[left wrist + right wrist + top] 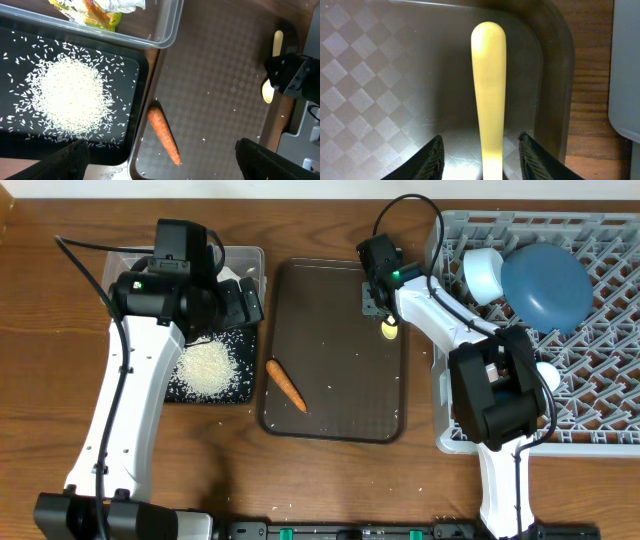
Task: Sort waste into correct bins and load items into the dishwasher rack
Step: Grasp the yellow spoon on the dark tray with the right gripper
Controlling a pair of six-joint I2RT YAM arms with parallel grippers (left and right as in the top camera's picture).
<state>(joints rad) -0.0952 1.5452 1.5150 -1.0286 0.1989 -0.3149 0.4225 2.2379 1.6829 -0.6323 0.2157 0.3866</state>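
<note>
A yellow spoon [389, 330] lies at the right edge of the brown serving tray [330, 310]. My right gripper [378, 298] is low over it. In the right wrist view its open fingers [485, 160] flank the spoon handle [488, 85] with gaps on both sides. An orange carrot stick [285, 383] lies on the tray's left side, with stray rice grains nearby. My left gripper [238, 300] is open and empty above it [165, 167]. A rice pile [70, 92] sits in the black tray [142, 85]. Crumpled paper and wrapper [97, 12] lie in the clear tub [167, 25].
The grey dishwasher rack [600, 410] fills the right side. It holds a dark blue plate [545, 285] and a pale blue-white bowl [483, 273]. Another pale item [548, 375] shows beside the right arm. The rack wall stands just right of the spoon.
</note>
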